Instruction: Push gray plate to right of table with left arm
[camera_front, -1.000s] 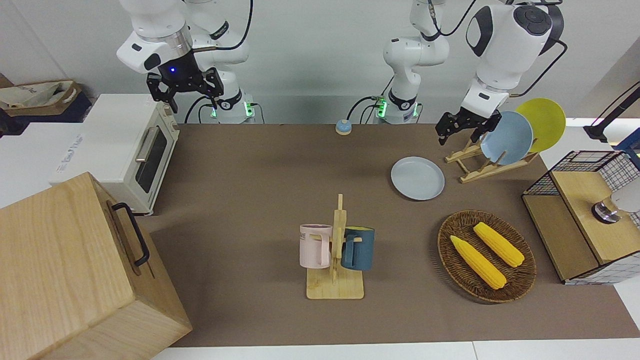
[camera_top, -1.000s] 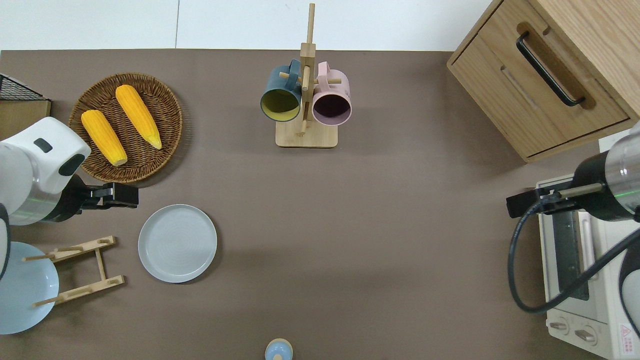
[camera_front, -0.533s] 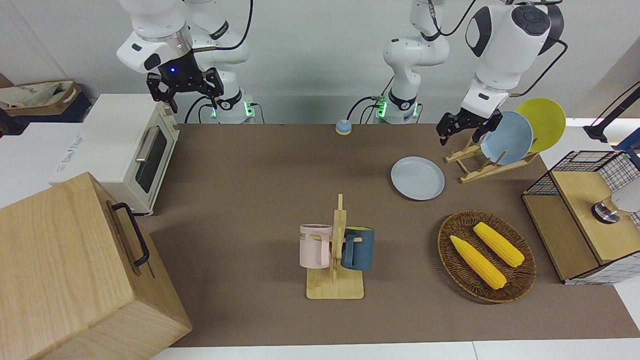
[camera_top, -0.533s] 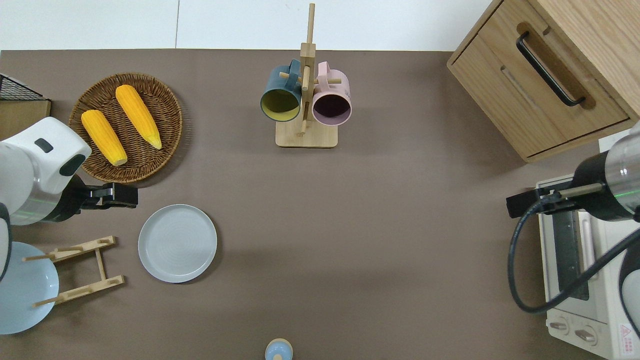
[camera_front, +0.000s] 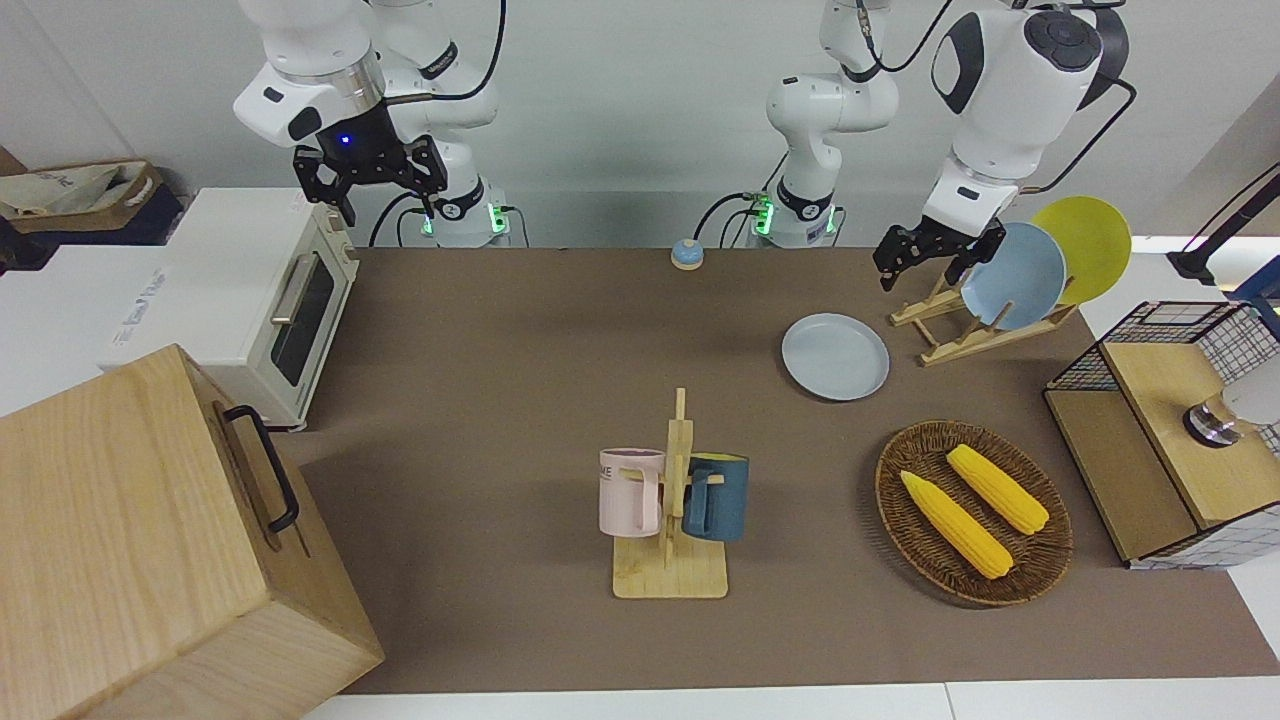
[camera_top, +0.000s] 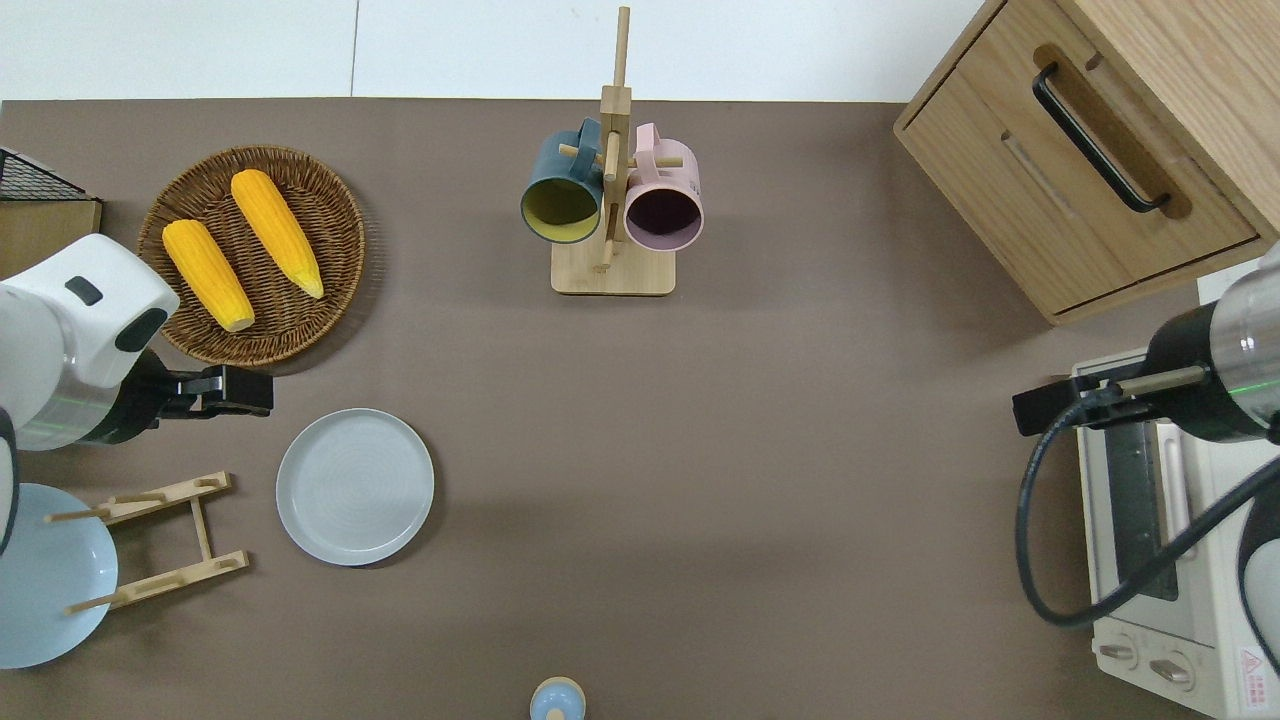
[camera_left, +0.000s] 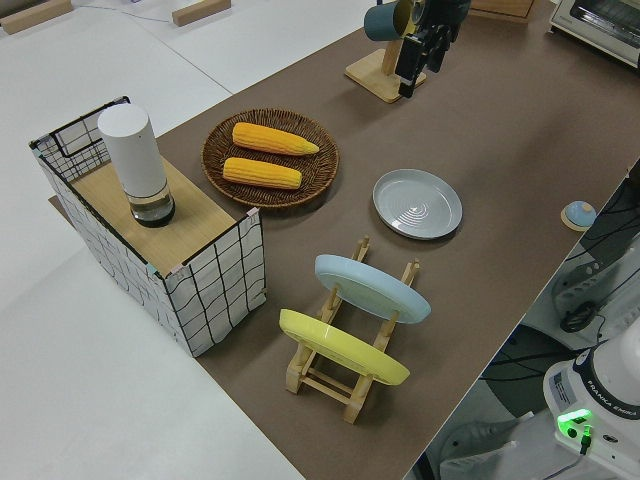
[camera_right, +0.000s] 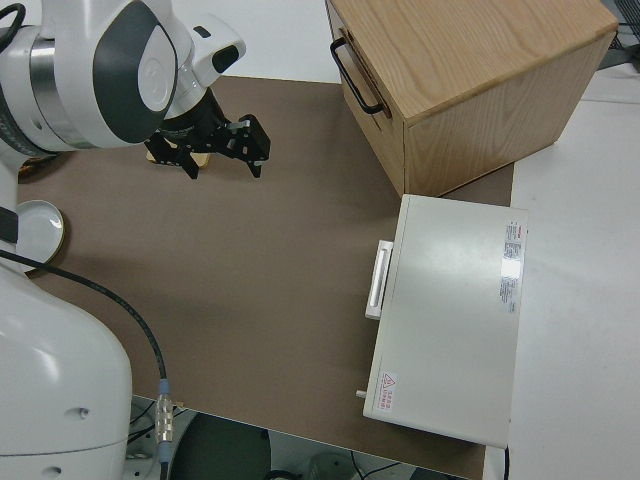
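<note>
Gray plate (camera_top: 355, 487), one; racked plates, two; corn cobs, two; mugs, two.

In the overhead view the sky-blue plate (camera_top: 45, 575) is cut by the picture's edge and partly covered by the left arm (camera_top: 70, 345). The toaster oven (camera_top: 1165, 560) runs off the edge, as does the wooden cabinet (camera_top: 1090, 150). The left gripper (camera_top: 245, 390) is open.
</note>
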